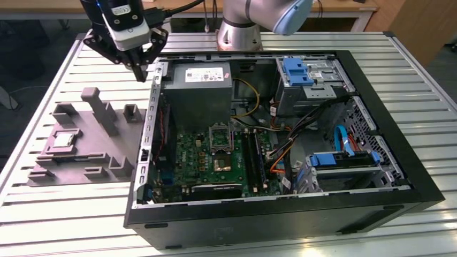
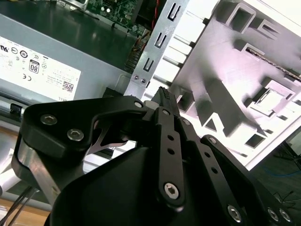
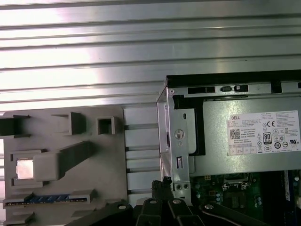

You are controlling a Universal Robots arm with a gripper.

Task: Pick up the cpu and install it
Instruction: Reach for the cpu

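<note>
My gripper (image 1: 142, 72) hangs empty, fingers pinched together, just off the grey holder (image 1: 53, 174) on its side facing the computer case (image 1: 286, 214). The cpu (image 1: 63, 140) lies flat in the holder's square pocket, toward the side opposite the case.

One cpu (image 1: 63, 140), one fixture (image 1: 89, 147), one computer case (image 1: 286, 217), two blue brackets (image 1: 297, 70).
</note>
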